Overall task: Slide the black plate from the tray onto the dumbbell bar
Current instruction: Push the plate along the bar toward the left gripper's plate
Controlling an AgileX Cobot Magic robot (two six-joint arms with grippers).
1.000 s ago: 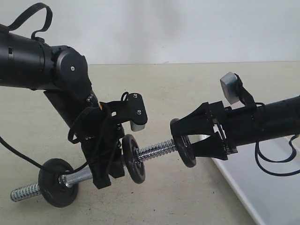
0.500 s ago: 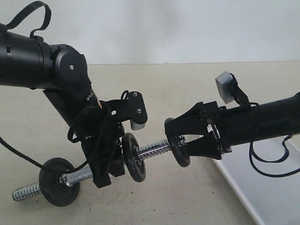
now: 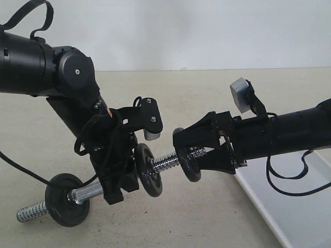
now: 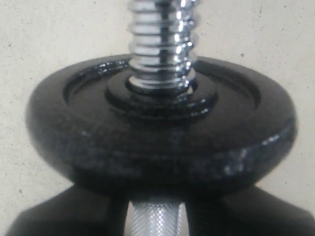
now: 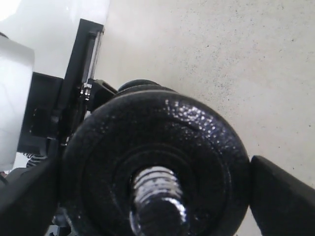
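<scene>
The dumbbell bar slopes up from lower left to the middle, and my left gripper is shut on its knurled middle. One black disc sits near the bar's low end. A second disc rests against the left gripper and fills the left wrist view. My right gripper is shut on the black plate, edge to edge. The plate is threaded over the bar's right screw end. In the right wrist view the thread tip pokes through the plate's centre hole. The collar nut is not in view.
The white tray lies at the lower right, under the right arm. A beige tabletop runs back to a pale wall. Black cables hang below both arms.
My right gripper has moved left with the plate, which has slid further along the threaded end toward the second disc. The left arm and bar have barely shifted.
</scene>
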